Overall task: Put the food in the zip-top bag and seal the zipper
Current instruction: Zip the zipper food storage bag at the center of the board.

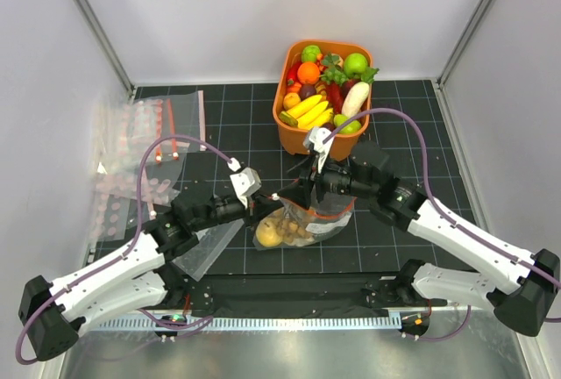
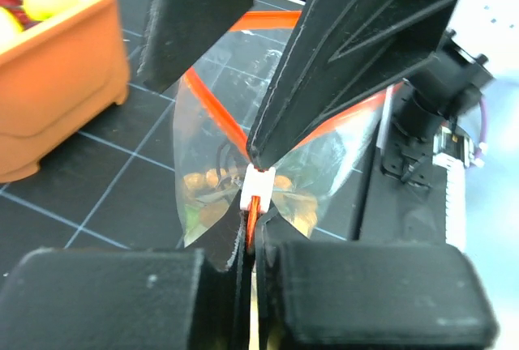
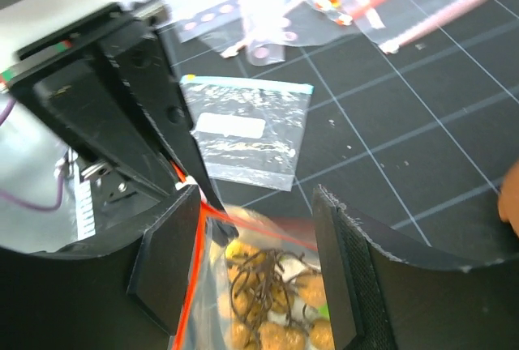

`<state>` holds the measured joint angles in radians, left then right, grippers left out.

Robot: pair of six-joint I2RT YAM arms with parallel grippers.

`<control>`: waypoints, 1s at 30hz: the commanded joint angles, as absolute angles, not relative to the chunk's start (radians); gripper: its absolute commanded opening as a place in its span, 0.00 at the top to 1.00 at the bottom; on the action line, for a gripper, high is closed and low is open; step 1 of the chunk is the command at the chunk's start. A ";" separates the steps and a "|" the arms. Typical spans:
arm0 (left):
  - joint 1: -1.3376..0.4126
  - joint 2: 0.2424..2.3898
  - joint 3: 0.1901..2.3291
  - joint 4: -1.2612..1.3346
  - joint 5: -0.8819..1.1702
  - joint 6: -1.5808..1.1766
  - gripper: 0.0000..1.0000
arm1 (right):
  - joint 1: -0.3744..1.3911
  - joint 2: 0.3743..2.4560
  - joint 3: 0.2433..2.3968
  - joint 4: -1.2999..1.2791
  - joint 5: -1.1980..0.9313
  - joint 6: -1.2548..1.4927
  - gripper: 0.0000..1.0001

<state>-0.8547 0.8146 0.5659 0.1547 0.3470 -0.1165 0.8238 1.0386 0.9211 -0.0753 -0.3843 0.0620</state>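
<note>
The zip-top bag (image 1: 307, 225) is held up over the black mat in front of the arms, mouth up. Inside lie the brown ball cluster (image 3: 280, 305), a yellow fruit (image 1: 268, 235) and bits of white and green. My left gripper (image 1: 270, 199) is shut on one end of the red-orange zipper (image 2: 215, 119), just below a small white tab (image 2: 258, 184). My right gripper (image 1: 303, 189) is open and straddles the bag's mouth. In the right wrist view its left finger (image 3: 166, 261) touches the zipper (image 3: 190, 277) and its right finger (image 3: 361, 277) stands clear of it. The mouth gapes open between the strips.
An orange basket (image 1: 323, 138) full of toy produce stands just behind the bag, close on the left in the left wrist view (image 2: 57, 83). A teal-strip bag (image 3: 247, 127) lies flat beside the left arm. Several spare clear bags (image 1: 140, 146) lie at the far left. Walls enclose the table.
</note>
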 commanded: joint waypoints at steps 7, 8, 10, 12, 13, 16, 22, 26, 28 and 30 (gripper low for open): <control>-0.853 0.775 0.603 0.173 0.423 -0.118 1.00 | 0.836 1.002 0.887 0.038 -0.583 -0.058 0.38; -0.854 0.775 0.603 0.175 0.428 -0.120 1.00 | 0.835 1.006 0.888 0.037 -0.597 -0.063 0.40; -0.854 0.776 0.604 0.175 0.428 -0.124 1.00 | 0.836 1.031 0.899 0.029 -0.643 -0.069 0.42; -0.854 0.776 0.604 0.175 0.430 -0.127 1.00 | 0.836 1.046 0.914 0.015 -0.664 -0.069 0.46; -0.853 0.775 0.604 0.175 0.431 -0.127 1.00 | 0.836 1.061 0.920 0.009 -0.670 -0.069 0.48; -0.854 0.770 0.603 0.178 0.428 -0.130 1.00 | 0.836 1.078 0.939 -0.020 -0.692 -0.066 0.53; -0.854 0.765 0.601 0.178 0.433 -0.130 1.00 | 0.836 1.083 0.946 -0.023 -0.681 -0.051 0.99; -0.853 0.721 0.589 0.173 0.362 -0.133 1.00 | 0.836 1.051 0.925 -0.006 -0.641 -0.032 0.99; -0.853 0.652 0.546 0.196 0.269 -0.138 1.00 | 0.836 1.039 0.913 -0.006 -0.601 -0.026 0.99; -0.853 0.605 0.505 0.206 0.197 -0.149 1.00 | 0.838 1.040 0.911 0.021 -0.583 -0.020 0.99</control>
<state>-0.8600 0.6979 0.5346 0.1238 0.3344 -0.1310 0.8429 1.0748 0.9005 -0.0204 -0.6392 -0.0357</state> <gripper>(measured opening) 0.009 0.074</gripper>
